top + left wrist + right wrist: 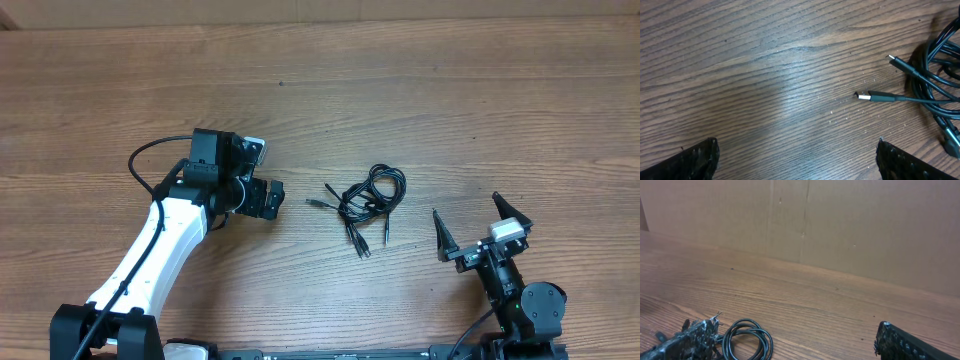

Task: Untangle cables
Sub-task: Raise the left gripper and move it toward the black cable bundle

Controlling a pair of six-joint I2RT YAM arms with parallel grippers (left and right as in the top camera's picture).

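Near the middle of the table (480, 90), the cables (366, 203) are lying bunched in loops, left jaws at their 9 o'clock and right jaws at 3 o'clock, both gaping wide and empty. Pinching the looped mass instead of one loose plug end (879, 96) would likely be tightening the tangle.

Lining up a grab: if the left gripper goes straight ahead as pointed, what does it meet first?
Bare table; the nearest plug end of the cables is off to the right of centre.
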